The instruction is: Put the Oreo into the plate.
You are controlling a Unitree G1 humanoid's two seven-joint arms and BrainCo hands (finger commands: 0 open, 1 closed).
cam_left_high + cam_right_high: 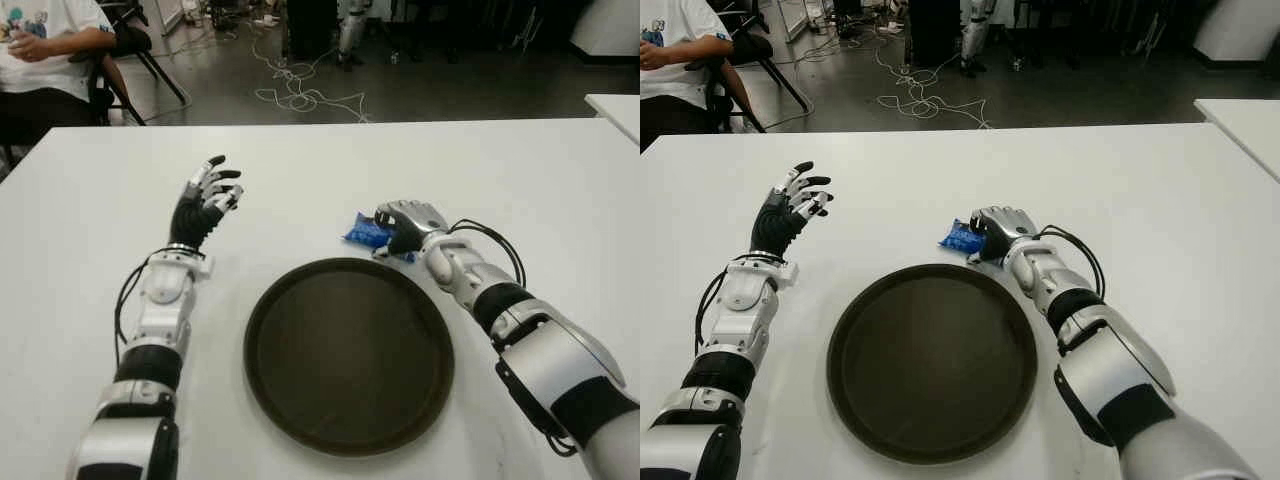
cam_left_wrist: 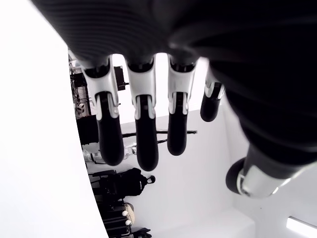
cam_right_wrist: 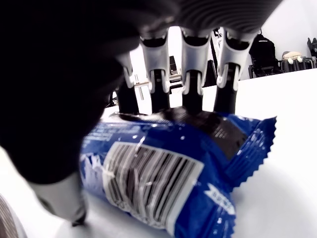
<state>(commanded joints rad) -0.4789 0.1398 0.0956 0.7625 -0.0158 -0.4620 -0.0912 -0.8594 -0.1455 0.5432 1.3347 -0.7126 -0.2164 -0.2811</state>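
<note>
Two hands over the white table (image 1: 520, 170)! The right hand (image 1: 408, 226) is down on the blue Oreo packet (image 1: 367, 233), fingers (image 3: 190, 74) curled over its top, just off the dark plate (image 1: 349, 353) at one o'clock. The left hand (image 1: 205, 203) shows at the plate's ten o'clock, fingers spread, holding nothing.

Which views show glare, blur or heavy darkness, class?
Right wrist view: the Oreo packet is sharp, with the dark palm blurred in front. Left wrist view: the left hand's fingers stand dark against bright white. Left eye view: the plate carries a soft sheen.
</note>
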